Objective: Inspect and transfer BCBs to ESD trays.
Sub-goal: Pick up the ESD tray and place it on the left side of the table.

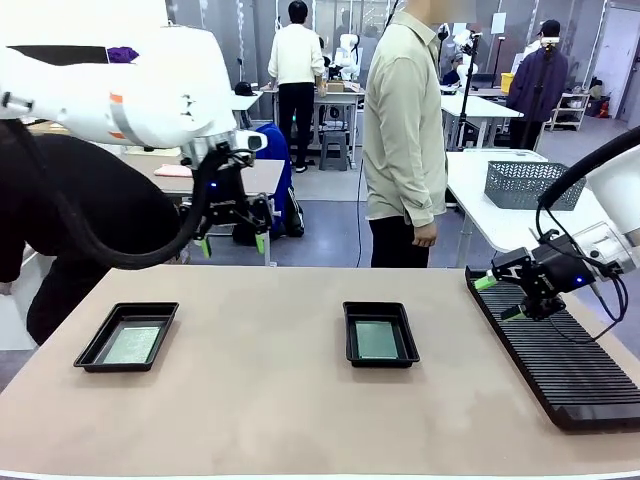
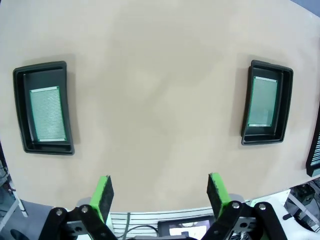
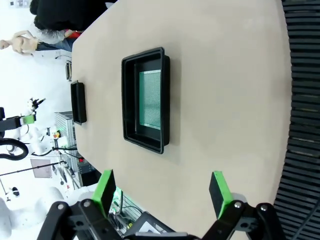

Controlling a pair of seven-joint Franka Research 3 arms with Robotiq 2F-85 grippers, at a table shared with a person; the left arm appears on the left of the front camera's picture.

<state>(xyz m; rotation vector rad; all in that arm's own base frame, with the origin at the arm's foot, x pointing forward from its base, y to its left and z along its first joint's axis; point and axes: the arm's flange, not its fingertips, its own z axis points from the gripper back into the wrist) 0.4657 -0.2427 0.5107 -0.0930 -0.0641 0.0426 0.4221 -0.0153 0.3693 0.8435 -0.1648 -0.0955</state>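
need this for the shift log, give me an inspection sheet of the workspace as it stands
surface: beige table, bare between the trays
job's things: two black ESD trays, left tray and middle tray, each with one green BCB lying flat inside, left BCB, middle BCB
clutter: long black slotted rack at the right edge, no boards seen in it
grippers: left gripper open, raised above the far edge; right gripper open, over the rack; both hold nothing
cables: black hose looping under the left arm
surroundings: person standing at the far side, hands off the table
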